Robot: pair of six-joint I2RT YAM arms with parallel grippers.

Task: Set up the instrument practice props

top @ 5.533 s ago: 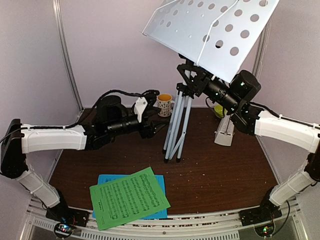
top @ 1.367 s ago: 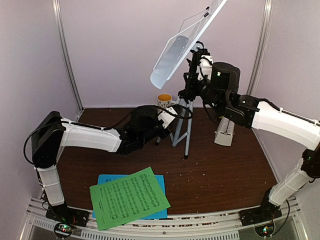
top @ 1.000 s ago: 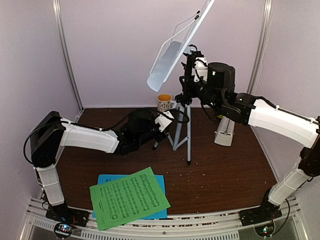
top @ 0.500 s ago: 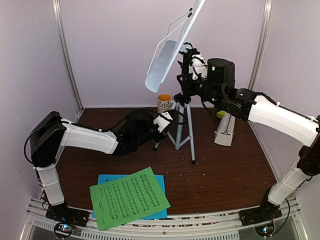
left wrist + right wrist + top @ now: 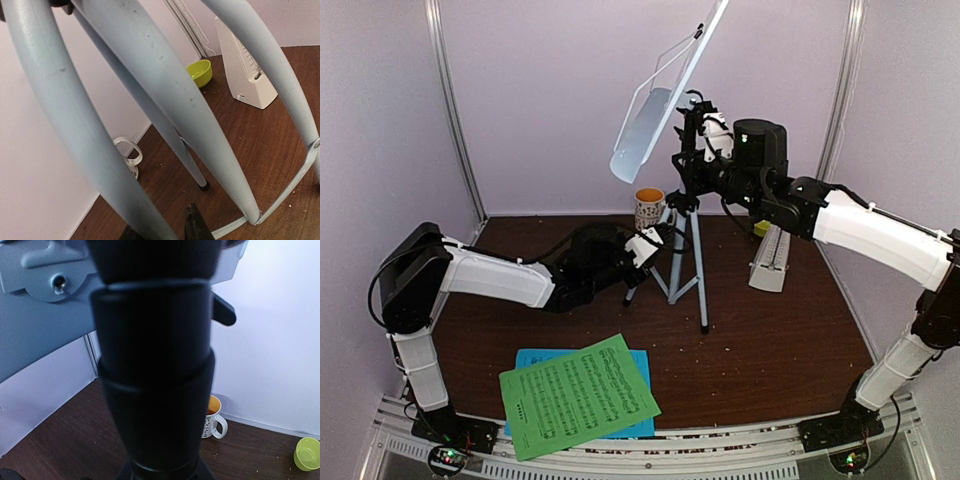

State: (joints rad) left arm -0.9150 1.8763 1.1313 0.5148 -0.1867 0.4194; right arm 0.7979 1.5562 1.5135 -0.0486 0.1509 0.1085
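Observation:
The white music stand [image 5: 665,95] stands upright on its silver tripod [image 5: 698,270] at mid-table, legs spread. My right gripper [image 5: 692,168] is shut on the stand's black neck [image 5: 155,380], which fills the right wrist view. My left gripper [image 5: 655,240] is shut on one tripod leg [image 5: 75,125], low down, with a dark fingertip [image 5: 196,226] beside it. The green music sheet [image 5: 580,395] lies on the blue one [image 5: 528,358] near the front edge. The white metronome [image 5: 770,258] stands at the right rear, also seen as the metronome [image 5: 245,65] in the left wrist view.
A patterned mug [image 5: 648,207] with orange inside stands at the back wall behind the tripod. A lime-green bowl [image 5: 201,72] sits in the back right corner beside the metronome. Pale walls close in the table on three sides.
The stand, upright with legs close together several seconds ago, now has its legs spread. In the last second it barely moved; both grippers kept hold.

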